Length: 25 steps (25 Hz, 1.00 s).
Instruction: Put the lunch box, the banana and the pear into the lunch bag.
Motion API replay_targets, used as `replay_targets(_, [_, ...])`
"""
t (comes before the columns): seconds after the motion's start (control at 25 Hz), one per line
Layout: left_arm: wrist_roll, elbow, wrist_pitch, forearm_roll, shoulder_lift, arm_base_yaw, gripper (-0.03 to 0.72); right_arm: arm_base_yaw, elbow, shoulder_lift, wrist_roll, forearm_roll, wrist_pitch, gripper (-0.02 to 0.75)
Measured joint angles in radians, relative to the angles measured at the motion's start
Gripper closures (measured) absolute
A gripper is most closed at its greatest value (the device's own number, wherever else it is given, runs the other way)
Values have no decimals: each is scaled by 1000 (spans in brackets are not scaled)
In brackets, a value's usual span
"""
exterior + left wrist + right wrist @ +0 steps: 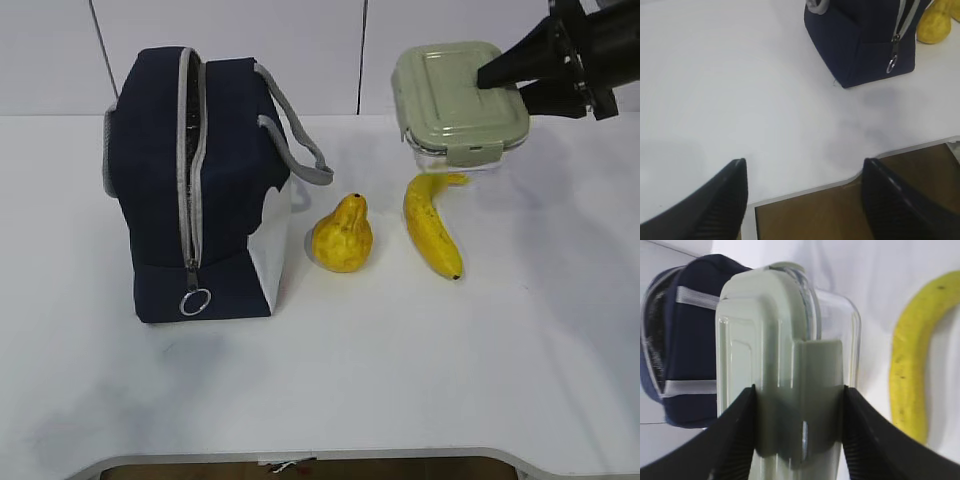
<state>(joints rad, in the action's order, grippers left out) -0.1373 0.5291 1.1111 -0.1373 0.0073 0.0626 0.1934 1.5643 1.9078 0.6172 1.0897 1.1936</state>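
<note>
While the right hand point(799, 427) clamps the lunch box point(458, 100) aloft, nothing is packed yet: banana point(431, 223) and pear point(342, 235) lie on the tabletop point(400, 380) beside the unzipped lunch bag point(190, 185); the left hand point(805, 200) hangs open, empty.

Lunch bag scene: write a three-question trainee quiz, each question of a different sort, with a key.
1. True or false: the right hand is shut on the lunch box.
2. Which fruit lies nearer the lunch bag? A. the banana B. the pear C. neither, both are inside it
3. Fill in: the left hand is ____ and holds nothing.

Key: 1 true, its fingers clamp the green lid's clip side. 2 B, the pear sits just beside the bag's white panel. 3 open, over bare table near the front edge.
</note>
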Motion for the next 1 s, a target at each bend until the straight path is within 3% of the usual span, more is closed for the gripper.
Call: replay_targets(1.0, [0,0,-30,-105,0,0,214,-122,-2,-95,-5,108,10,353])
